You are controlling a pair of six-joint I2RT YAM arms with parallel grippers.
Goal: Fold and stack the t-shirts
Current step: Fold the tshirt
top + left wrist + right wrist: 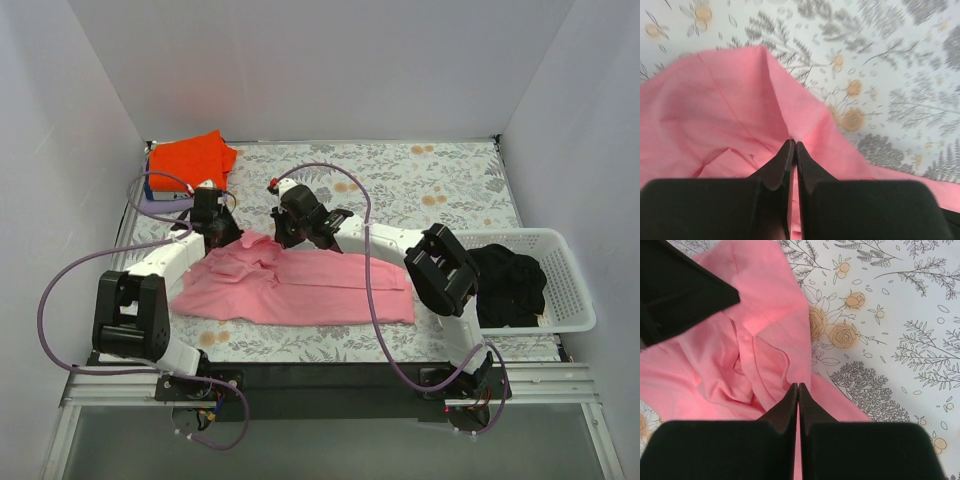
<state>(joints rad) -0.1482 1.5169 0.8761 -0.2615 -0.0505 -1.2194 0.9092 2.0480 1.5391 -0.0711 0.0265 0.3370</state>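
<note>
Fold step in hand: left gripper [793,146] and right gripper [798,388] each clamped closed on the bunched far edge of the pink t-shirt [310,290] lying mid-table on floral cloth [440,190]; next move probably needs both raised together, drawing that edge evenly nearward.

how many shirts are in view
4: a pink shirt spread in the middle, an orange shirt folded on top of another at the far left corner, and a black heap in the basket on the right, which may hide more.
</note>
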